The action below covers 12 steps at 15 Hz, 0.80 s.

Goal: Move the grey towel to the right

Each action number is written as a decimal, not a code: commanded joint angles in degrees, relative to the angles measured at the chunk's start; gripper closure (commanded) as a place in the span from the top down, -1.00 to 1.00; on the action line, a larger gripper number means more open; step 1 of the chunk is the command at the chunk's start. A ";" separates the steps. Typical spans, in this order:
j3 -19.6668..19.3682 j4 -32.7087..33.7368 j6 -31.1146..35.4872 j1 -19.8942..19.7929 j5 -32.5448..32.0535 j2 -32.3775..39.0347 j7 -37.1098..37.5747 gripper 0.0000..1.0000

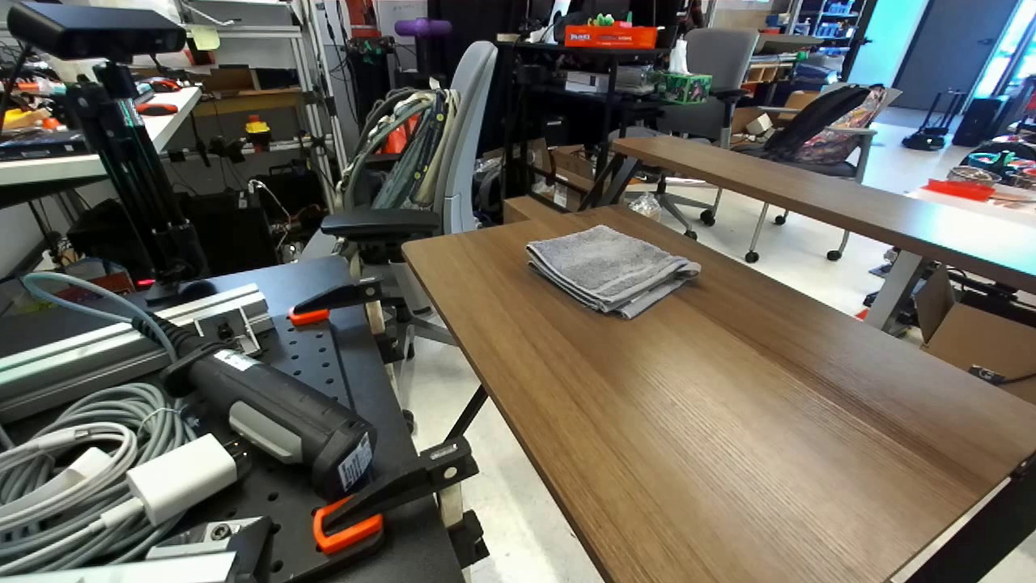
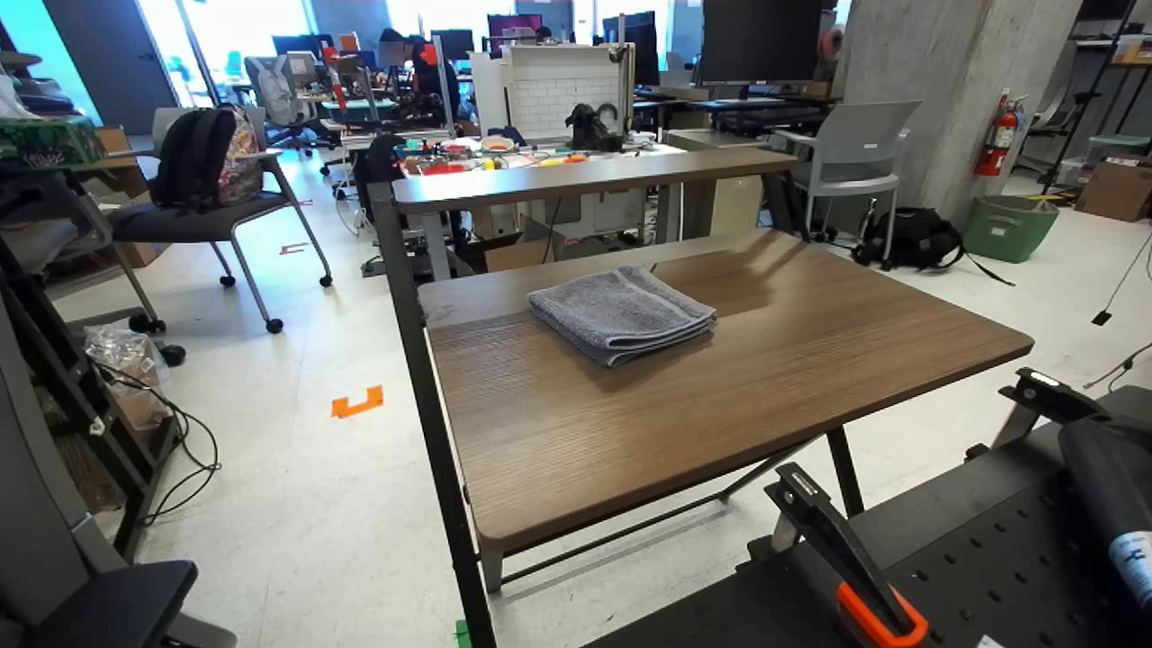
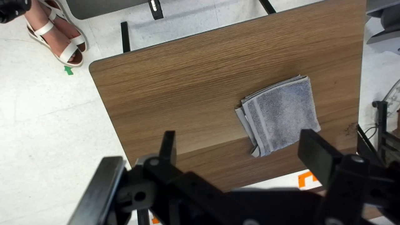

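The grey towel (image 1: 611, 267) lies folded flat on the brown wooden table (image 1: 728, 429). It shows in both exterior views, here also on the tabletop (image 2: 774, 360) as a thick folded stack (image 2: 621, 310). In the wrist view the towel (image 3: 284, 112) lies on the right part of the table (image 3: 175, 93), with a lighter stripe near its left edge. My gripper (image 3: 239, 132) is wide open with nothing between its fingers. It is above the table and apart from the towel; the right fingertip overlaps the towel's lower right corner in the picture. The gripper is out of view in both exterior views.
A black perforated bench (image 1: 324, 364) with a black handheld tool (image 1: 275, 405), coiled cables (image 1: 105, 453) and orange-tipped clamps stands beside the table. A grey chair (image 1: 465, 146) is near the table's end. A person's sandalled feet (image 3: 62, 40) show in the wrist view.
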 commanded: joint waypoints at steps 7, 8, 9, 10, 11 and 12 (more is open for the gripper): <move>5.11 10.48 -3.45 1.62 -3.25 20.55 3.32 1.00; 5.56 11.73 -4.02 2.01 -4.00 22.83 4.43 1.00; 5.97 13.09 -4.57 2.47 -4.81 25.30 5.21 1.00; 6.34 14.37 -5.23 2.99 -5.40 27.33 5.98 1.00; 6.74 15.69 -5.80 3.62 -6.38 29.72 7.05 1.00; 7.02 16.91 -6.18 4.34 -7.40 31.78 8.61 1.00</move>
